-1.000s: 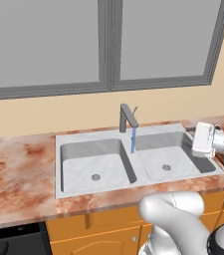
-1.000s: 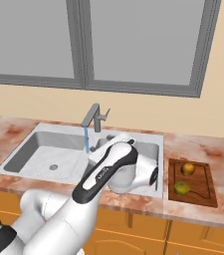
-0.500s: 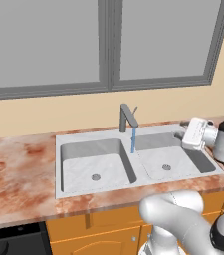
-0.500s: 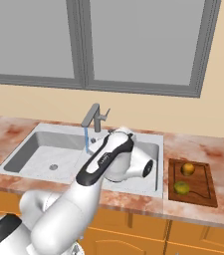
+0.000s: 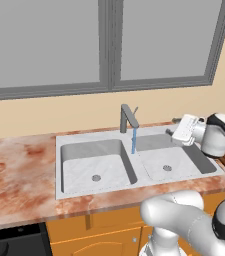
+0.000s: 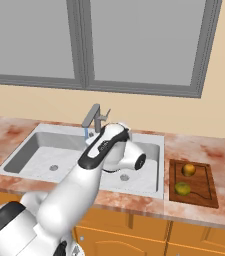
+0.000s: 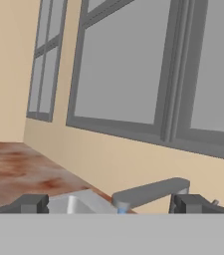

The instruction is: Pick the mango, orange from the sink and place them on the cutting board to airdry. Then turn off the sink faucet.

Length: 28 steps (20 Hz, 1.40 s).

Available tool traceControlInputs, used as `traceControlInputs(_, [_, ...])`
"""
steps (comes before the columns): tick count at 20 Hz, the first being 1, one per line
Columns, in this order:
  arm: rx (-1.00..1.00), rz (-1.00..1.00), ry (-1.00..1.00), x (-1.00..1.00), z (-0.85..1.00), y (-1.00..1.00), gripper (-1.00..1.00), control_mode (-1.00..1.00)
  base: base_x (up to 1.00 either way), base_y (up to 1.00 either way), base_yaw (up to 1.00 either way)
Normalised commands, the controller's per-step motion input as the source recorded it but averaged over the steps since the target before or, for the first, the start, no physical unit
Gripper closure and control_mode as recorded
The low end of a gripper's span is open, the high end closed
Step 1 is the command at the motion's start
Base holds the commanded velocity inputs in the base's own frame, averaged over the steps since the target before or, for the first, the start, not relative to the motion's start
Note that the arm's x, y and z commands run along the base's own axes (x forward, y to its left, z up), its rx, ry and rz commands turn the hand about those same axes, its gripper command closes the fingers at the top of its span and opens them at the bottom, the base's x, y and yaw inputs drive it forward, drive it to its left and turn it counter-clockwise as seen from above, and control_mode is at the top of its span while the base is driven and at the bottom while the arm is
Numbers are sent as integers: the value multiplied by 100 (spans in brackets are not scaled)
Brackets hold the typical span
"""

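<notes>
Fruit boarded, arm swinging toward the running faucet

Left base view: the gripper [image 5: 176, 129] has swung in from the right toward the sink faucet [image 5: 128, 118], water running into the sink [image 5: 84, 172]. Right base view: orange [image 6: 188, 169] and mango [image 6: 182, 188] rest on the cutting board [image 6: 209, 192] on the marbled counter [image 6: 219, 150]. Hand view: fingers [image 7: 31, 203] spread, empty, framing the spout below the window [image 7: 133, 64].

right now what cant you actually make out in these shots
- Lever position on the sink faucet: too thin to read in the left base view.
- Right basin of the sink: largely hidden by the arm in the right base view.
- Cutting board: whether the mango and orange are wet, too small.
</notes>
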Motion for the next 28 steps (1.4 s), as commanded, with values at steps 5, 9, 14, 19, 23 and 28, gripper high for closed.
traceControlInputs(5, [0, 5, 4, 39, 0, 0, -100, -100, 0, 0, 0])
traceControlInputs(9, [0, 4, 5, 50, -1, 0, -100, -100, 0, 0, 0])
traceControlInputs(14, [0, 3, 4, 47, -16, 0, -100, -100, 0, 0, 0])
traceControlInputs(19, [0, 6, 2, 36, -28, 0, -100, -100, 0, 0, 0])
traceControlInputs(23, [0, 6, 0, 35, -21, 0, -100, -100, 0, 0, 0])
traceControlInputs(28, [0, 8, -1, 19, -1, 0, -100, -100, 0, 0, 0])
